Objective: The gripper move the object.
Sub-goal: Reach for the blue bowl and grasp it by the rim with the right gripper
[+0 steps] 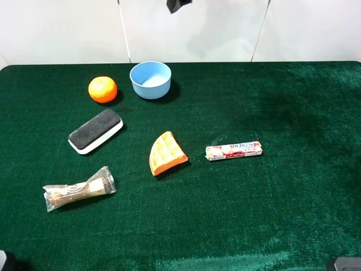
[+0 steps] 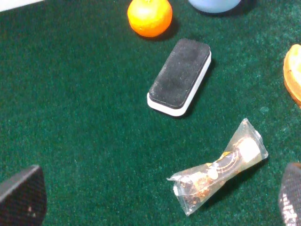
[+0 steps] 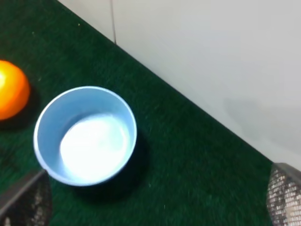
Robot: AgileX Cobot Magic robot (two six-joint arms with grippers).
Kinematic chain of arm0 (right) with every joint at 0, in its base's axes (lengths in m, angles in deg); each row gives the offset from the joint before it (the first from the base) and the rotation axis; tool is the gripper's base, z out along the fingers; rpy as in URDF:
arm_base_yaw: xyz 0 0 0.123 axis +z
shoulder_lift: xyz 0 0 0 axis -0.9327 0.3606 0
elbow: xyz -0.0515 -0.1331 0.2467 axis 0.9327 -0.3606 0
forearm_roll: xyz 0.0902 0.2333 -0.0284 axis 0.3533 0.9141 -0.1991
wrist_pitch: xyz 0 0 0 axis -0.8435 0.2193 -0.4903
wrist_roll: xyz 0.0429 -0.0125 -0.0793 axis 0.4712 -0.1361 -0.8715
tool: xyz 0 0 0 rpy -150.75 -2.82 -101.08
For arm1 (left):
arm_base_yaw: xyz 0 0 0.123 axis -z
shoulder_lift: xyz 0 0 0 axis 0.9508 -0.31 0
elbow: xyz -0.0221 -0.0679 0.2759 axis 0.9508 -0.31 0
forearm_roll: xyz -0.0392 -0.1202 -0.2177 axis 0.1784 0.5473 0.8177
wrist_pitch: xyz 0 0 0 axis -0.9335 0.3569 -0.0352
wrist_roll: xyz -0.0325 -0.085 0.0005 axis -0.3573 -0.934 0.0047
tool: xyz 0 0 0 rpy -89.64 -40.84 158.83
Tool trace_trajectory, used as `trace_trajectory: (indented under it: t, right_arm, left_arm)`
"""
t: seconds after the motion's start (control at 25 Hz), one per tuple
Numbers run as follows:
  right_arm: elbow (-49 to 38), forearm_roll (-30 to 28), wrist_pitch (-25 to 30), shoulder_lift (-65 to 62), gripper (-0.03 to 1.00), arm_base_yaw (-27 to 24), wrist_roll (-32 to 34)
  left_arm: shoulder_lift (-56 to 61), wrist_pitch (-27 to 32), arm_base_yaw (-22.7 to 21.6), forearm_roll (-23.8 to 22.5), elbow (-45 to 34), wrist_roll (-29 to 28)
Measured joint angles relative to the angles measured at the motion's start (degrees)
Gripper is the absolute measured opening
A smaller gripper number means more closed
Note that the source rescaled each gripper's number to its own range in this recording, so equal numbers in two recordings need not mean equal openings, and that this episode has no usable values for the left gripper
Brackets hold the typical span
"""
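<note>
1. Your right gripper is hanging wide open and empty; the left gripper is gaping empty too.
2. You are lining up on the blue bowl, sitting upright just ahead of the right gripper, off toward one finger.
3. Next, I judge, you are needing to centre, descend and close over its rim, avoiding the orange beside it.

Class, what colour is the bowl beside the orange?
Light blue bowl, clearest in the right wrist view.
</note>
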Motion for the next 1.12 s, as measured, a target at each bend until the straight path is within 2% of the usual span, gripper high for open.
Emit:
trace_trajectory:
  t: [0.4,1.12]
  right_arm:
    - [9.7,0.2,-0.9,13.6,1.00,0.0,0.0]
    - [10.3,3.8,-11.3,25.0,1.00,0.0,0.0]
  left_arm:
    - [0.0,0.0,0.0,0.0,0.0,0.0]
    - [0.0,0.0,0.0,0.0,0.0,0.0]
